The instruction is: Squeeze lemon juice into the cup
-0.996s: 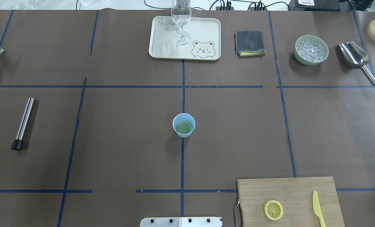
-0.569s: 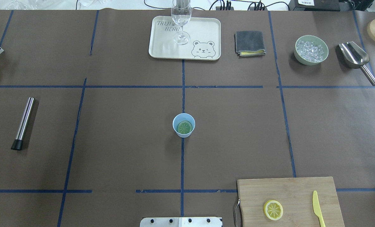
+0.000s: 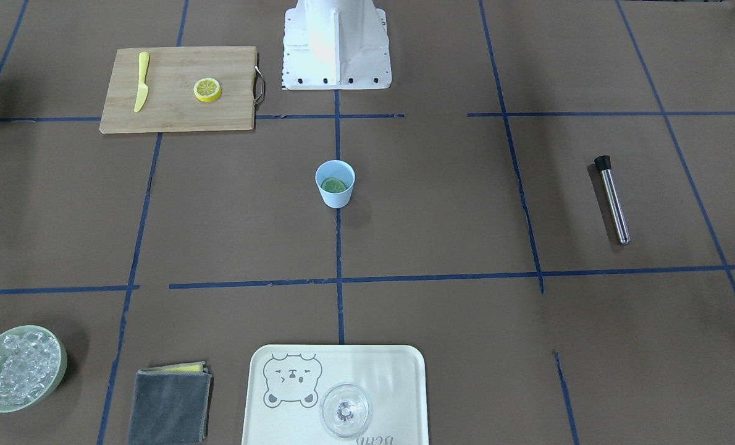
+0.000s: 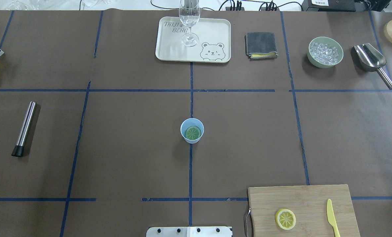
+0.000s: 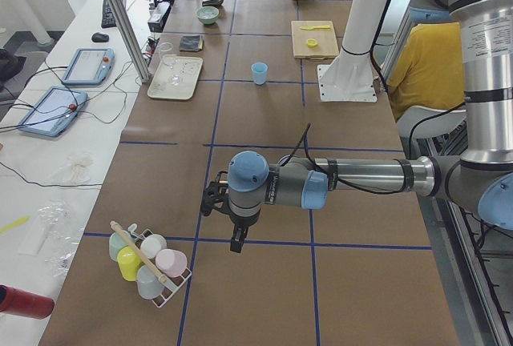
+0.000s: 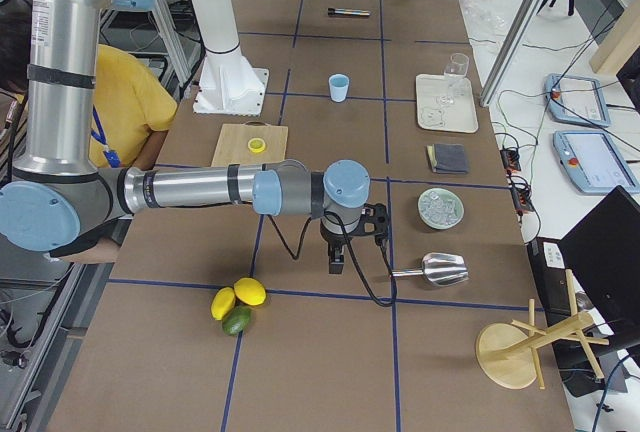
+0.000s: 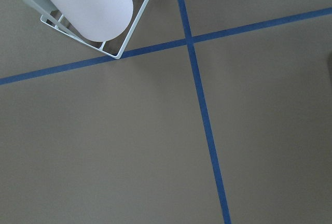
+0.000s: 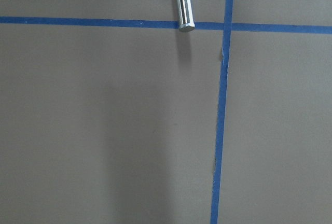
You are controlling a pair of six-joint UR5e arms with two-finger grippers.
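Note:
The light-blue cup [image 4: 192,131] stands upright at the table's centre, on a blue tape line; it also shows in the front-facing view [image 3: 335,183]. A lime slice [image 4: 193,133] lies flat inside it and looks greenish against the blue. A lemon slice [image 4: 285,219] lies on the wooden cutting board [image 4: 314,197] at the near right. My left gripper [image 5: 238,243] hangs far to the left, near a cup rack. My right gripper [image 6: 337,264] hangs far to the right, near the scoop. Both show only in the side views, so I cannot tell whether they are open or shut.
A yellow knife [image 4: 331,217] lies on the board. A cream tray [image 4: 215,33] with a clear glass [image 4: 189,19], a grey cloth [image 4: 261,45], a green bowl of ice [image 4: 325,52] and a metal scoop [image 4: 372,61] stand along the far edge. A steel muddler [image 4: 24,128] lies at the left.

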